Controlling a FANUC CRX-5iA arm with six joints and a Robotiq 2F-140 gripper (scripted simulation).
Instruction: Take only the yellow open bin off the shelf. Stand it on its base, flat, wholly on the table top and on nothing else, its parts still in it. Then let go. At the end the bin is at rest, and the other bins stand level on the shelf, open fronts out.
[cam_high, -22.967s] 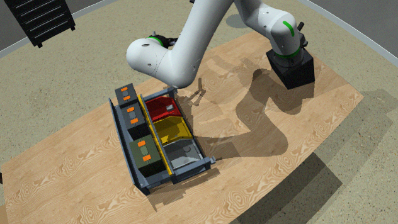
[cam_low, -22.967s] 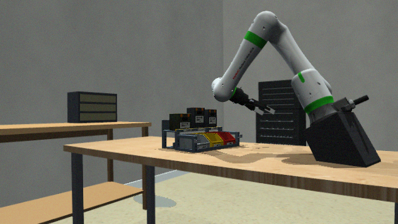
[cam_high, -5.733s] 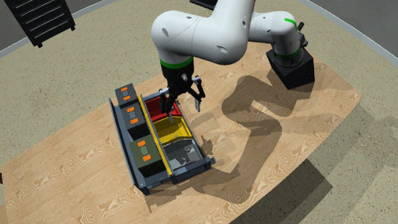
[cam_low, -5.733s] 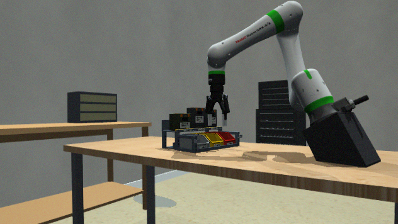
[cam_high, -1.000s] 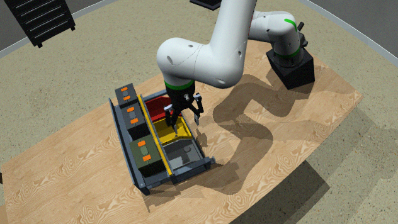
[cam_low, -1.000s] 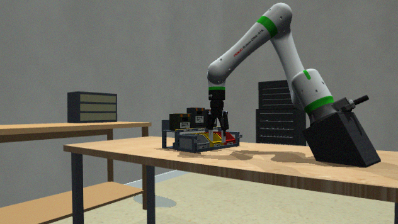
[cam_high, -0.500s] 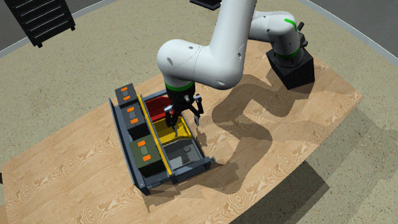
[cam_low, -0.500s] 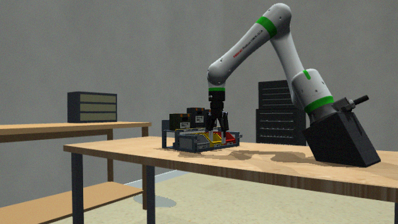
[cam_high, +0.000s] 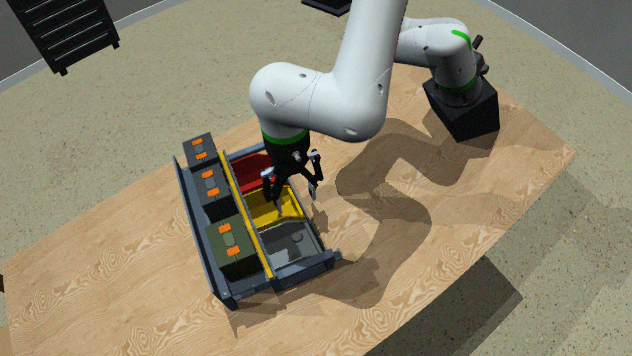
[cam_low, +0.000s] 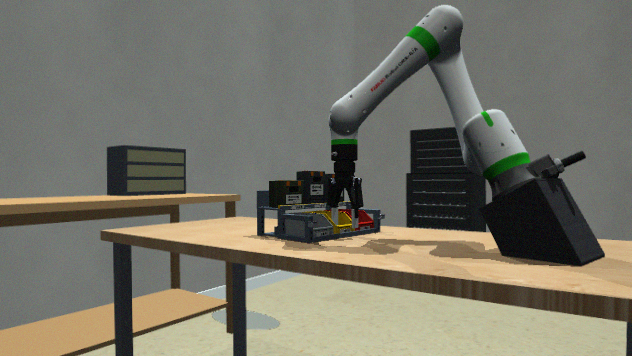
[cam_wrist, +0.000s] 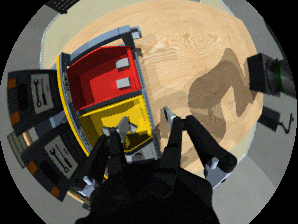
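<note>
The yellow open bin (cam_high: 274, 207) sits in the middle slot of the low shelf (cam_high: 250, 225), between a red bin (cam_high: 249, 171) and a grey bin (cam_high: 290, 244). My gripper (cam_high: 295, 202) points down over the yellow bin's open front. It is open: one finger reaches down into the bin, the other hangs outside the shelf's front rail, over the table. In the wrist view the yellow bin (cam_wrist: 115, 123) lies under the left finger, and the gripper (cam_wrist: 149, 125) straddles its front wall. I cannot tell whether the fingers touch the wall. The bin's parts are mostly hidden by the finger.
Three dark boxes with orange labels (cam_high: 212, 185) stand on the shelf's upper level behind the bins. The red bin (cam_wrist: 103, 83) holds two grey parts. The robot base (cam_high: 462, 110) stands at the table's far right. Bare table top lies in front of the shelf.
</note>
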